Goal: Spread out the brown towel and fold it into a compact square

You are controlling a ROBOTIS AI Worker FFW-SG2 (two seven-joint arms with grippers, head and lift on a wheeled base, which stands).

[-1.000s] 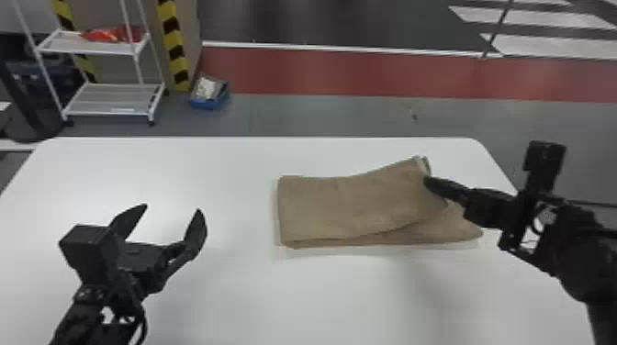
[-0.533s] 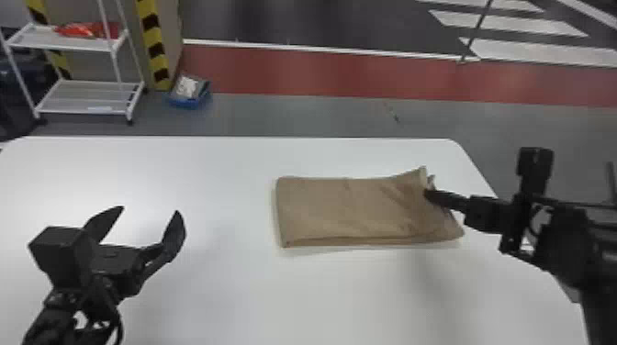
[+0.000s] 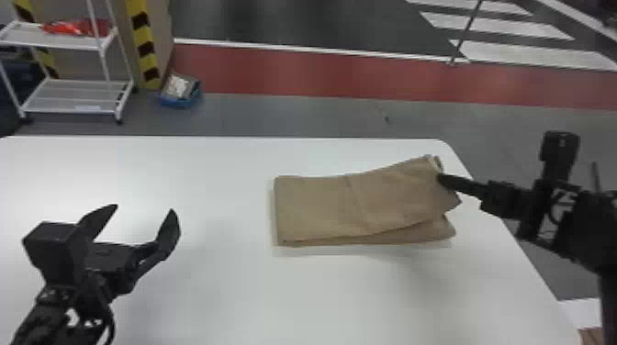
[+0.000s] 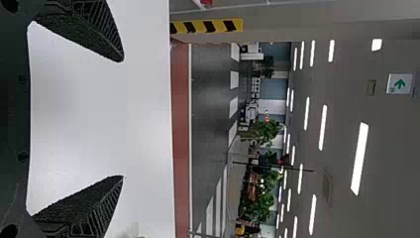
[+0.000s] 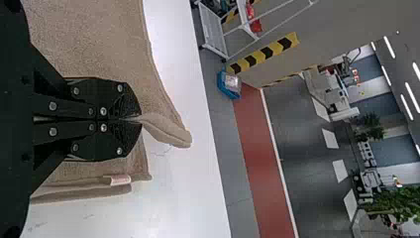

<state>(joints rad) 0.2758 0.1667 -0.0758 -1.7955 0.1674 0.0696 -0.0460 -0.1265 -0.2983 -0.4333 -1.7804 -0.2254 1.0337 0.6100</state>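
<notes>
The brown towel [image 3: 321, 206] lies folded into a long strip on the right half of the white table, its upper layer raised at the right end. My right gripper [image 3: 441, 179] is at that raised far corner. In the right wrist view, my right gripper [image 5: 140, 119] is shut on the edge of the towel [image 5: 94, 39], with a small flap protruding past the fingertips. Over the table's left part, well away from the towel, my left gripper [image 3: 144, 211] stands open; the left wrist view has my left gripper [image 4: 123, 119] with nothing between its fingers.
The white table [image 3: 206, 293] has its right edge beneath my right arm. Beyond the far edge stand a white shelf rack [image 3: 73, 98] and a blue bin [image 3: 181, 94] on the floor. Something brown [image 3: 591, 336] shows at the bottom right corner.
The head view has shifted, moving the scene leftward. The towel's right end, held by my right gripper, dipped and then rose again, reopening a gap over the lower layer. My left gripper stayed open.
</notes>
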